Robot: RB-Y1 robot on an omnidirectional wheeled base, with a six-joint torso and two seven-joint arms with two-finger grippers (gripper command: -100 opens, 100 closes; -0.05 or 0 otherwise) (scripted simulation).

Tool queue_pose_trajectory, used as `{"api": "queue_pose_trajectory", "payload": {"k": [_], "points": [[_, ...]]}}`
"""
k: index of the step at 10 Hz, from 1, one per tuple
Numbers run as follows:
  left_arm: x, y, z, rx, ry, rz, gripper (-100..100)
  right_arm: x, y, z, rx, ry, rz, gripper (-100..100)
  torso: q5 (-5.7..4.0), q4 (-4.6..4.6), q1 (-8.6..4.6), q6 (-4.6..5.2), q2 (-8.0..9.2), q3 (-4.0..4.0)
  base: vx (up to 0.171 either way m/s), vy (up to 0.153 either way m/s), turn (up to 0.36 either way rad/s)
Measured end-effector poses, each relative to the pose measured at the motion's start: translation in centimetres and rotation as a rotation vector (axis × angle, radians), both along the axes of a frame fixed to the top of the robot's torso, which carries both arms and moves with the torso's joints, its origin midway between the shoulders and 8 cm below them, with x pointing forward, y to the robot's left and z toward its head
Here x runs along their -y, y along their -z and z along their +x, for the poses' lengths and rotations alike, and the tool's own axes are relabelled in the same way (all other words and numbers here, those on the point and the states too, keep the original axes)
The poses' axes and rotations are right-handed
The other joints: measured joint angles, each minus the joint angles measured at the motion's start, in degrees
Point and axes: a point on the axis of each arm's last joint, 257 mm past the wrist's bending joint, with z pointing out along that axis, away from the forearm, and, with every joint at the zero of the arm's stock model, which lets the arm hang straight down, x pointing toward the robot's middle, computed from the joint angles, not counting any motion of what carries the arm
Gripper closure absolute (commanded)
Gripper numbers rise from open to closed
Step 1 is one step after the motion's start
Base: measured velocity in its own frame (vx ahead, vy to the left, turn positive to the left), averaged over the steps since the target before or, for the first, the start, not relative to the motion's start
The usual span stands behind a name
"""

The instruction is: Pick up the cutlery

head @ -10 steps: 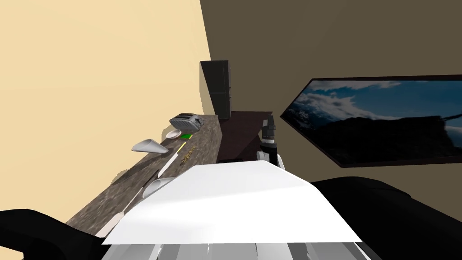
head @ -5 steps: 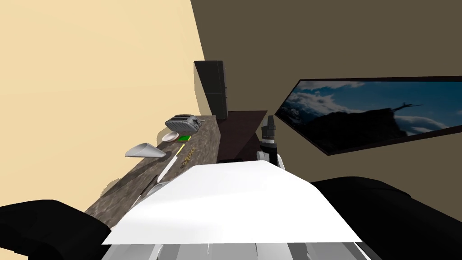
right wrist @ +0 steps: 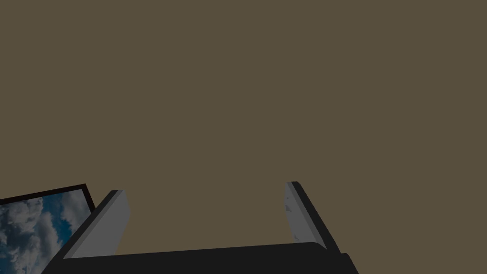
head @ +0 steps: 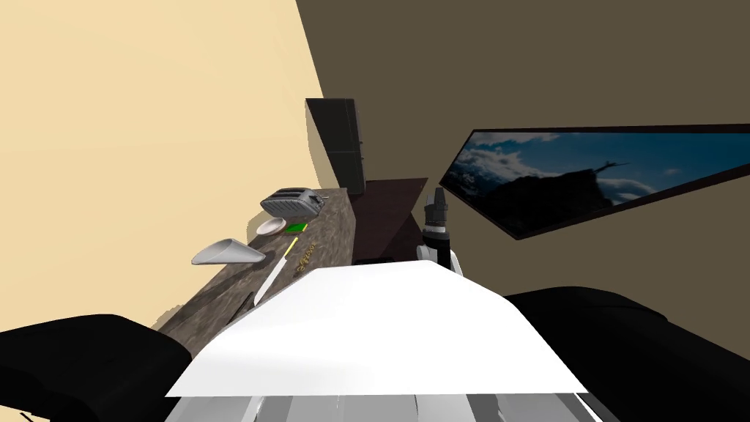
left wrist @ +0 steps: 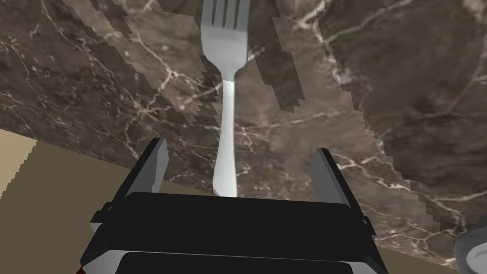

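Left claw (left wrist: 240,148): fingers spread, holding nothing, positioned over the dark marble bench (left wrist: 390,85) close to its edge. A silver fork (left wrist: 227,114) lies flat on the bench. Its handle runs between the two fingers and touches neither, with the tines at 12 o'clock from the claw.

Head view, farther along the bench:
- A yellow-handled knife (head: 271,277).
- A grey cone-shaped vessel (head: 227,253) at the knife's 10 o'clock.
- A white dish (head: 270,226), then a toaster (head: 291,201), toward 12 o'clock.

Right claw (right wrist: 207,188): fingers spread, raised at 3 o'clock of the bench.
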Motion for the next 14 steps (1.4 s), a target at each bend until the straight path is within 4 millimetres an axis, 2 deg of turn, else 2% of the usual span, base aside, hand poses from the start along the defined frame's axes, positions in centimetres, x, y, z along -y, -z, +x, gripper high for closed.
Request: {"api": "queue_pose_trajectory", "payload": {"k": [2, 3, 4, 8, 11, 12, 14], "points": [[0.0, -0.3, -1.1, -0.029, 0.039, -0.013, -100, 0.0, 0.0, 0.0, 0.0, 0.0, 0.0, 0, -0.02, 0.0, -0.09, -0.02, -0.03, -0.01, -0.004, 0.022, -0.023], [0.0, -0.3, -1.1, -0.03, 0.04, -0.013, 0, 0.0, 0.0, 0.0, 0.0, 0.0, 0.0, 0, -0.04, 0.0, -0.16, -0.02, -0.04, -0.02, 0.0, 0.0, 0.0], [0.0, -0.3, -1.1, -0.03, 0.04, -0.013, -100, 0.0, 0.0, 0.0, 0.0, 0.0, 0.0, 0, -0.05, -0.01, -0.21, -0.02, -0.05, -0.02, -0.02, -0.004, 0.054], [-0.6, 1.0, 0.9, -0.031, 0.065, -0.014, -100, 0.0, 0.0, 0.0, 0.0, 0.0, 0.0, 0, -0.06, 0.03, -0.27, -0.03, 0.11, 0.06, -0.04, -0.01, 0.051], [-0.8, 1.5, 1.6, -0.03, 0.071, -0.011, -100, 0.0, 0.0, 0.0, 0.0, 0.0, 0.0, 0, -0.06, 0.0, -0.25, -0.03, -0.01, 0.0, -0.009, -0.004, 0.023], [-0.8, 1.6, 1.7, -0.03, 0.072, -0.011, 100, 0.0, 0.0, 0.0, 0.0, 0.0, 0.0, 0, -0.07, 0.0, -0.25, -0.02, -0.02, -0.01, 0.0, 0.0, 0.0], [-0.8, 1.5, 1.6, -0.031, 0.07, -0.01, 100, 0.0, 0.0, 0.0, 0.0, 0.0, 0.0, 0, 0.03, 0.01, -0.22, -0.01, -0.04, -0.01, 0.0, 0.0, 0.0]]}}
